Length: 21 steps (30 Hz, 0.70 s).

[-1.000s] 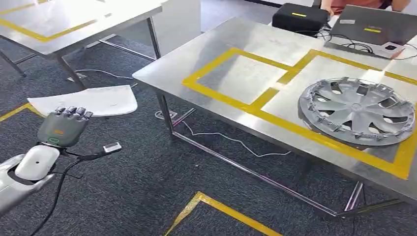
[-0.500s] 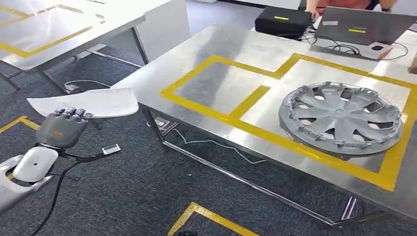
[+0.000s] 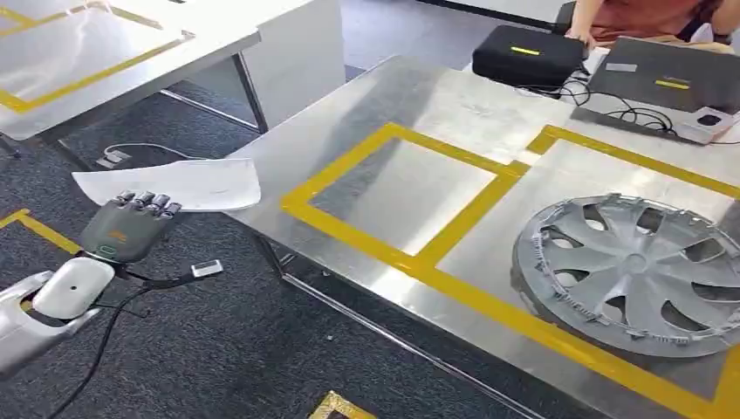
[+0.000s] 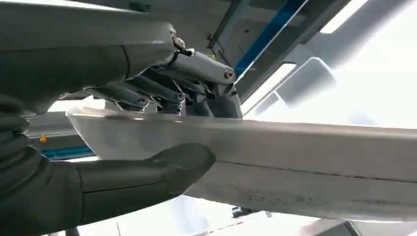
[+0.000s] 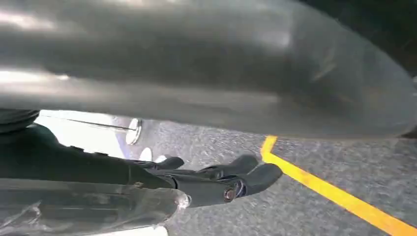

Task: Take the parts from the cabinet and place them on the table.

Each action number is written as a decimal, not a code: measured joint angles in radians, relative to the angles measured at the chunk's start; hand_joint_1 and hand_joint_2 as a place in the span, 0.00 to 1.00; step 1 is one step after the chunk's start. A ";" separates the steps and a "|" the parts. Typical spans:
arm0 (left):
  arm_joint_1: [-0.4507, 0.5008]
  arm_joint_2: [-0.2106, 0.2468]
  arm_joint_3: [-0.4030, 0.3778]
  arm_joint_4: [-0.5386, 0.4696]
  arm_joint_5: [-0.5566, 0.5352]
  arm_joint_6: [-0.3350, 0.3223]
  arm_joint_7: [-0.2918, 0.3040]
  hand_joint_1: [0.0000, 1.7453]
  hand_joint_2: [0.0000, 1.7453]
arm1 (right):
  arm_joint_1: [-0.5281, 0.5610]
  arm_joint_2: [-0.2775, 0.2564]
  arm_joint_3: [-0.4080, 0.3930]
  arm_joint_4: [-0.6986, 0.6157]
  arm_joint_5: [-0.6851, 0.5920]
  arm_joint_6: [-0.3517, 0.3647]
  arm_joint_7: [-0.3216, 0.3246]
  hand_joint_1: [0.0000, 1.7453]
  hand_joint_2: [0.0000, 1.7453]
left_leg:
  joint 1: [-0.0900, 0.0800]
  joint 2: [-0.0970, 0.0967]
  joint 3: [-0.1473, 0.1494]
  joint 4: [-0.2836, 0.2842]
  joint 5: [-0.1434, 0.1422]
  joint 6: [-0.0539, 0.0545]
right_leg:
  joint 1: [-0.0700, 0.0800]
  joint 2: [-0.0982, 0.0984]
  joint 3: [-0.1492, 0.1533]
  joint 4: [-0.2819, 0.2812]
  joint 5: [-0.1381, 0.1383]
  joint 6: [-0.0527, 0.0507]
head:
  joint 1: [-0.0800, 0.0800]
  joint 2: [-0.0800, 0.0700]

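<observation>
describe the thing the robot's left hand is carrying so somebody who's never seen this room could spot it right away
Start at the big steel table marked with yellow tape, then look past its near-left corner, above the dark carpet. There the left hand holds a flat white panel by one edge, thumb under it and fingers on top. Unlike the round, spoked grey wheel cover lying on the table, it is pale, thin and plain.

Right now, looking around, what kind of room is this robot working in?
Probably a workshop or robot test lab. Steel tables carry yellow tape outlines, a wheel cover lies in one marked zone, and a person sits by a laptop at the far edge.
</observation>
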<state>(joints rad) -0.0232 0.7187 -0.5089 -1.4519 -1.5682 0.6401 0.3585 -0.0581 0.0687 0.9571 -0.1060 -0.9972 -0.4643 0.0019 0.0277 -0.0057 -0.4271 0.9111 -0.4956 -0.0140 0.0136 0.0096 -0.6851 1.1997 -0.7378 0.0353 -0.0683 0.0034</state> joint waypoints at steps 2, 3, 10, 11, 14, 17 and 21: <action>-0.021 -0.016 0.001 0.011 0.000 0.017 -0.046 0.79 1.00 | 0.006 0.000 0.002 0.000 0.002 0.000 0.000 0.00 0.00 | 0.000 -0.002 0.047 -0.006 -0.036 -0.007 | -0.004 -0.003 -0.030 -0.126 0.203 -0.003 | 0.000 0.000; -0.038 -0.037 0.007 0.025 0.000 0.028 -0.098 0.79 1.00 | 0.014 0.000 0.004 0.000 0.002 0.000 -0.004 0.00 0.00 | -0.005 -0.008 0.065 0.005 -0.059 -0.013 | -0.004 -0.011 -0.051 -0.205 0.398 -0.007 | 0.004 0.000; -0.192 -0.186 0.022 0.101 0.010 0.040 -0.364 0.79 1.00 | -0.028 0.002 0.024 -0.005 -0.001 0.000 -0.016 0.00 0.00 | -0.002 -0.006 -0.089 0.271 -0.048 -0.044 | 0.001 -0.012 -0.008 -0.197 0.410 -0.055 | -0.011 0.000; -0.194 -0.196 0.018 0.107 0.023 0.041 -0.382 0.79 1.00 | -0.028 0.003 0.024 -0.006 -0.001 0.000 -0.021 0.00 0.00 | -0.004 -0.006 -0.134 0.324 -0.087 -0.043 | 0.003 -0.009 0.000 -0.200 0.405 -0.061 | -0.013 0.000; -0.219 -0.256 -0.006 0.138 0.140 0.044 -0.461 0.79 1.00 | -0.023 0.004 0.030 -0.010 -0.002 0.000 -0.021 0.00 0.00 | -0.006 -0.006 -0.213 0.353 -0.190 -0.038 | 0.007 0.001 0.023 -0.200 0.387 -0.065 | -0.018 0.000; -0.241 -0.313 -0.044 0.151 0.238 0.053 -0.505 0.79 1.00 | -0.027 0.005 0.041 -0.012 -0.003 0.000 -0.018 0.00 0.00 | -0.012 -0.006 -0.188 0.178 -0.011 -0.027 | 0.009 0.008 0.042 -0.200 0.375 -0.060 | -0.016 0.000; -0.233 -0.323 -0.066 0.156 0.260 0.049 -0.502 0.79 1.00 | -0.024 0.007 0.046 -0.016 -0.004 0.006 -0.020 0.00 0.00 | -0.015 -0.007 -0.183 0.081 0.066 -0.013 | 0.015 0.024 0.035 -0.184 0.355 -0.038 | -0.018 0.000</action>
<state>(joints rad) -0.2566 0.3960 -0.5753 -1.2963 -1.3081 0.6889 -0.1438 -0.0820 0.0759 1.0032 -0.1217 -1.0010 -0.4582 -0.0183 0.0125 -0.0132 -0.6099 0.9922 -0.4298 -0.0267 0.0284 0.0334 -0.6501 1.0153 -0.3825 -0.0023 -0.0863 0.0034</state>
